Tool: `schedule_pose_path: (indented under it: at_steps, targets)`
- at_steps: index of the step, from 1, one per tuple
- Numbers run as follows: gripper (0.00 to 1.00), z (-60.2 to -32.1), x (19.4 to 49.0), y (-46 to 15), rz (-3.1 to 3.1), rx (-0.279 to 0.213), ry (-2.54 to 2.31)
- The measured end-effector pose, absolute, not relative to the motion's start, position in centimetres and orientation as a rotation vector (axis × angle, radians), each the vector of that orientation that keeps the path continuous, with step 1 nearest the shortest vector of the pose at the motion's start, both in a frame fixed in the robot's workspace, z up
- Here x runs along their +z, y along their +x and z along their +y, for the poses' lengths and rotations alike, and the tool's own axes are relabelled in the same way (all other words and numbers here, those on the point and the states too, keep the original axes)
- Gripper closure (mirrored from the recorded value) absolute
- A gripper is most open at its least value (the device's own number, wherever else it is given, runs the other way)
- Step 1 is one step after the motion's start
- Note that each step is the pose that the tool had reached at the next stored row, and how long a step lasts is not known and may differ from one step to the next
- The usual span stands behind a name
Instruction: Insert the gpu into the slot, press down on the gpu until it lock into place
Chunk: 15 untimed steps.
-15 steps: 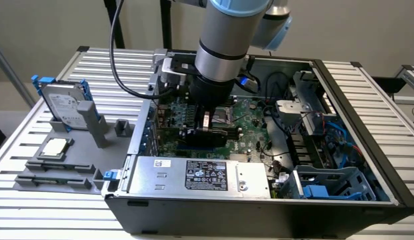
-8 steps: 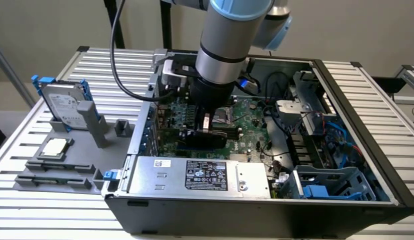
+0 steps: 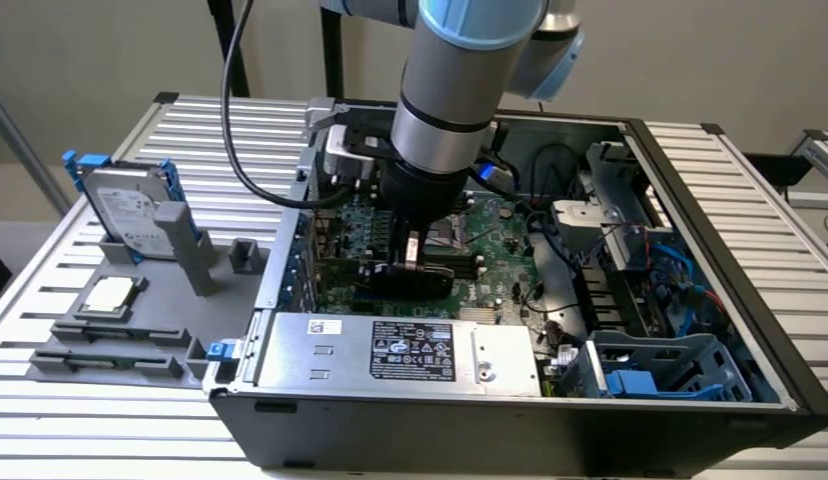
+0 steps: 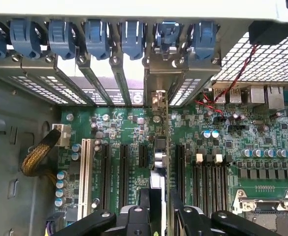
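Fingers (image 4: 159,216) of the arm's gripper are reaching down into the open computer case (image 3: 734,400) and closing on the top edge of the gpu (image 4: 159,147), which is standing on edge between them over the motherboard (image 4: 262,142). In the exterior view the gpu (image 3: 403,275) is showing as a dark card under the wrist, just behind the silver power supply (image 3: 401,350). That power supply is carrying a black label with white print, too small to read. The gpu's metal end is sitting against the rear bracket bays, beneath the row of blue clips (image 4: 97,37). The slot itself is lying hidden under the card, so whether the card is fully seated cannot be told. Outside the case, a hard drive (image 3: 127,212) with blue rails is standing in a grey holder on the worktop (image 3: 67,420), its label also unreadable.
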<state>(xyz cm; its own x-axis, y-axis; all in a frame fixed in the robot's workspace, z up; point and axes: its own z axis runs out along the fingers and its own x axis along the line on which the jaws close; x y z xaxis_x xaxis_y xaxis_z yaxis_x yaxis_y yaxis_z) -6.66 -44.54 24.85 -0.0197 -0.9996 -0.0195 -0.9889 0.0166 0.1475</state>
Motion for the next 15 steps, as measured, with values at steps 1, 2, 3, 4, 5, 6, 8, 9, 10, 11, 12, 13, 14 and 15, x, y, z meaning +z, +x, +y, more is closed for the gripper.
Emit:
schedule_pose_path:
  at_steps: [1, 2, 3, 4, 5, 6, 8, 9, 10, 11, 12, 13, 14, 15]
  targets:
    - [0.73, -44.5, 24.9, -6.7, -2.174, -0.183, 2.134]
    - [0.73, -44.5, 25.1, -6.7, -2.174, -0.186, 2.134]
    - [0.72, -44.5, 25.6, -6.7, -2.173, -0.185, 2.133]
    - [0.72, -44.5, 26.1, -6.7, -2.173, -0.185, 2.133]
    - [0.65, -44.5, 26.5, -6.7, -2.173, -0.185, 2.133]
    - [0.65, -44.5, 27.0, -6.7, -2.172, -0.185, 2.133]
    - [0.65, -44.5, 27.8, -6.7, -2.172, -0.185, 2.133]
    - [0.65, -44.4, 28.2, -6.7, -2.172, -0.184, 2.133]
    - [0.65, -44.3, 28.5, -6.8, -2.172, -0.183, 2.133]
    - [0.65, -44.2, 28.8, -6.9, -2.173, -0.18, 2.133]
    - [0.65, -44.1, 28.8, -7.1, -2.174, -0.176, 2.135]
    - [0.67, -44.0, 28.8, -7.4, -2.176, -0.17, 2.136]
    - [0.74, -43.9, 28.8, -7.7, -2.177, -0.164, 2.137]
    - [0.74, -43.7, 28.7, -8.0, -2.178, -0.159, 2.138]
